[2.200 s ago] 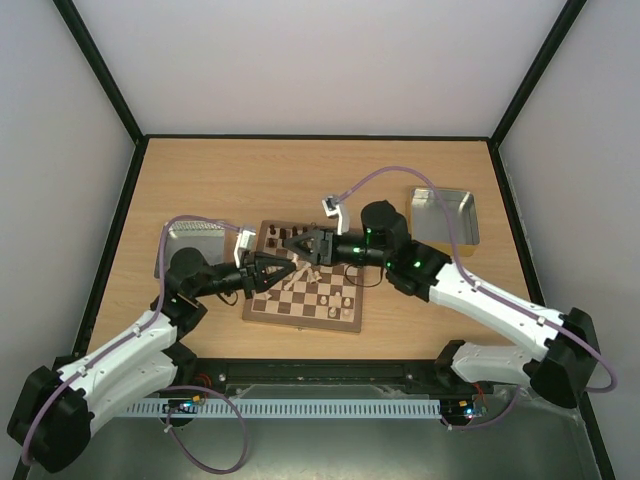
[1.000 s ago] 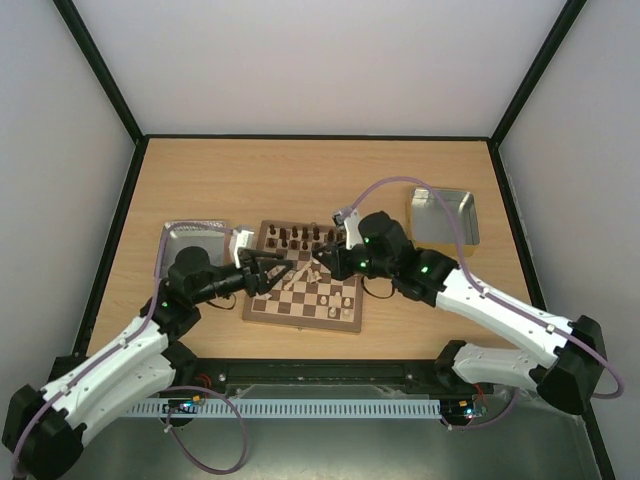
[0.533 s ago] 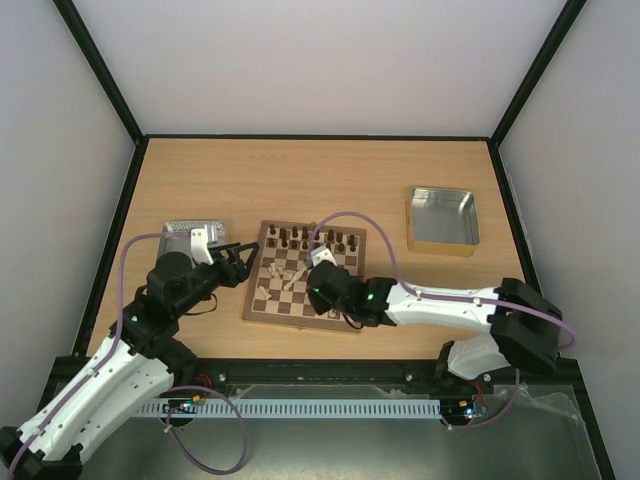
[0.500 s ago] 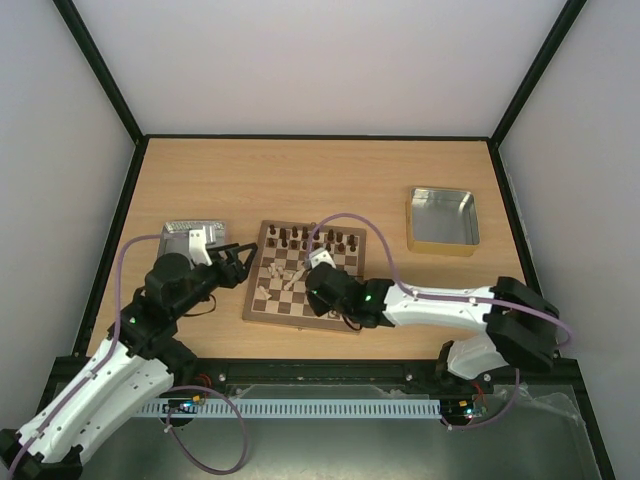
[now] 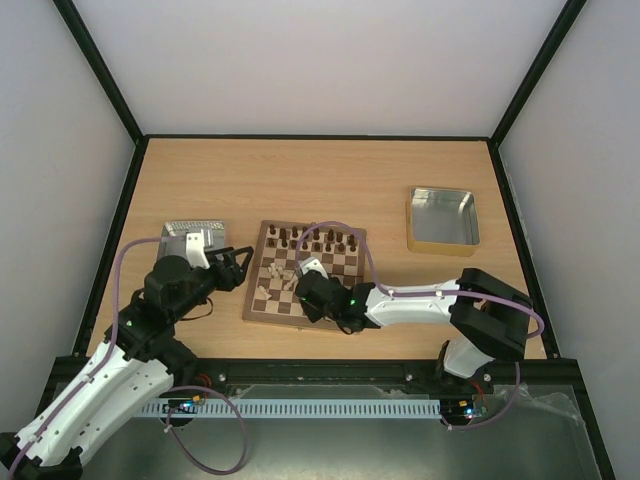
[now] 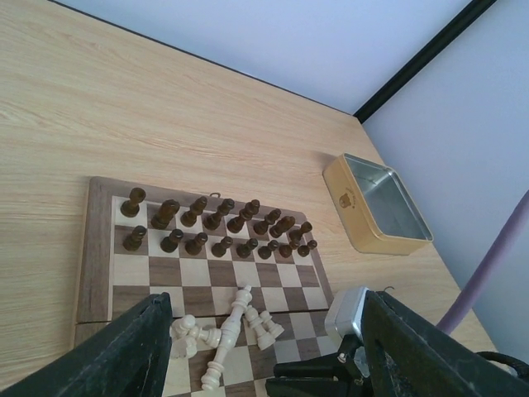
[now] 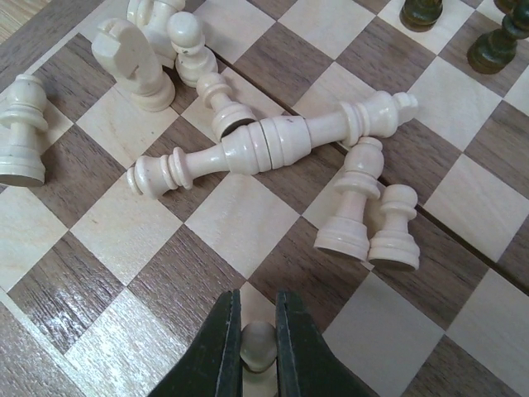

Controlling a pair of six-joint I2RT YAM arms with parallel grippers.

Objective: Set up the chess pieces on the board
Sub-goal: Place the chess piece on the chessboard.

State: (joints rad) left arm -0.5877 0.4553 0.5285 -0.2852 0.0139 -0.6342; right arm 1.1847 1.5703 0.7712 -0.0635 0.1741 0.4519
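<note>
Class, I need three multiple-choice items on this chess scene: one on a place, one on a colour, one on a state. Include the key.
1. Where on the board are the dark pieces? A near edge; B far edge; C middle.
2. What colour is the small piece in the right hand? A cream; B dark brown; C red.
3. How is the long cream piece? A upright; B lying down; C lifted.
Key: 1B, two rows stand there; 2A, it shows pale in the wrist view; 3B, it lies flat across squares.
</note>
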